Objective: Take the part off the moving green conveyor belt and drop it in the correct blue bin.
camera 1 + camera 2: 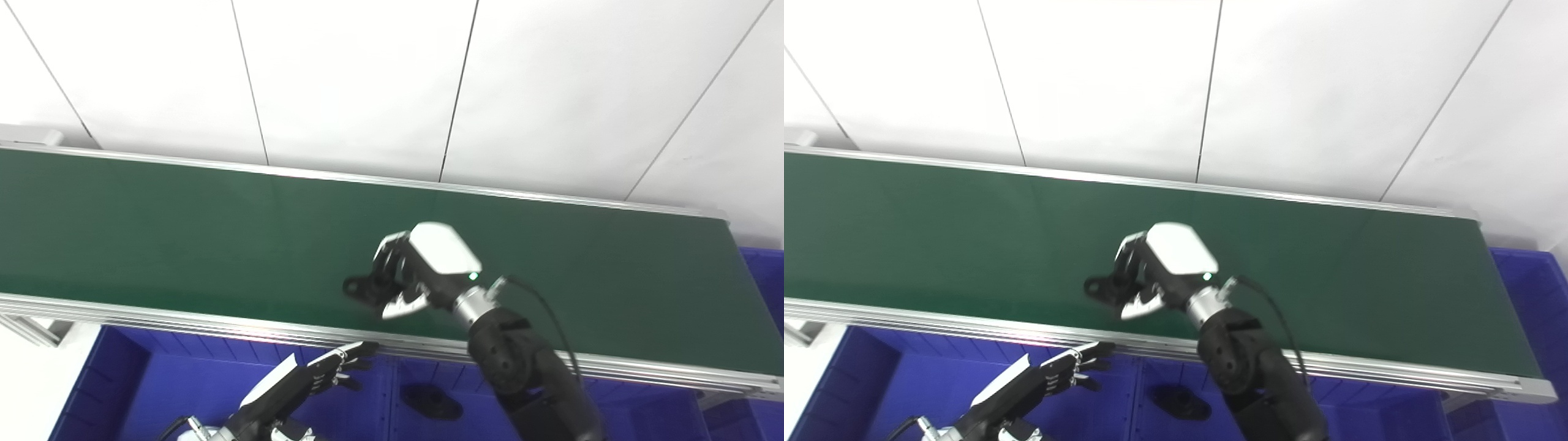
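The right hand curls its fingers around a black part on the green belt, while the left hand waits open over a blue bin below the belt's near edge.

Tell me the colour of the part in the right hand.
Black. The part in the right hand shows best in the left eye view.

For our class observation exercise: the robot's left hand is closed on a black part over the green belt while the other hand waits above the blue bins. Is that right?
Not quite. It is the right hand, not the left, that is closed on the black part over the green belt, as the left eye view shows. The left hand is the one waiting above the blue bins.
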Motion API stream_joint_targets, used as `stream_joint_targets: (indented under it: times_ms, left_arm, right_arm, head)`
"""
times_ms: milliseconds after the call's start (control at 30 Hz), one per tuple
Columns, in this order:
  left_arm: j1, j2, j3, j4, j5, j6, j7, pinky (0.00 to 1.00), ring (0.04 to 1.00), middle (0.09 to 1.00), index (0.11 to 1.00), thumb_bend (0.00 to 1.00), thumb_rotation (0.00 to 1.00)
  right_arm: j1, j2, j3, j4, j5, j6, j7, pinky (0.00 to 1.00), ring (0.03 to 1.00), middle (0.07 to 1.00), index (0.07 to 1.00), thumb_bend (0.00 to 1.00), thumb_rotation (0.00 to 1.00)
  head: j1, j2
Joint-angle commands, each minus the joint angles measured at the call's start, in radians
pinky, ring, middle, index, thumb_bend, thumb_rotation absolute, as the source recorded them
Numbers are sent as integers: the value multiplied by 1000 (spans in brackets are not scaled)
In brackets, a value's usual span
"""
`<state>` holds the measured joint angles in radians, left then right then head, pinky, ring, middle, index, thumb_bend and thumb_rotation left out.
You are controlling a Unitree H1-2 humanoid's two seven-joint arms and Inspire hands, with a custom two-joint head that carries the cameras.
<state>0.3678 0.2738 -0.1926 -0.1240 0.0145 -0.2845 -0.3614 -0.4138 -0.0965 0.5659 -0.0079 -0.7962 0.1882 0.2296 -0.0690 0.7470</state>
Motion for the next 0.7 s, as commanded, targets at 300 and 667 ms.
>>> stream_joint_targets:
  times_ms: [300, 667]
  left_arm:
    - [10, 12, 4, -56, -20, 26, -1, 765, 885, 926, 906, 718, 352]
    - [28, 14, 13, -93, -17, 51, 5, 764, 880, 925, 912, 733, 379]
  right_arm:
    - [131, -83, -87, -249, -41, 27, 78, 264, 341, 481, 491, 523, 0]
    - [361, -177, -120, -394, -45, 5, 132, 299, 391, 439, 544, 515, 0]
  head:
    - [-2, 20]
    - [-1, 53]
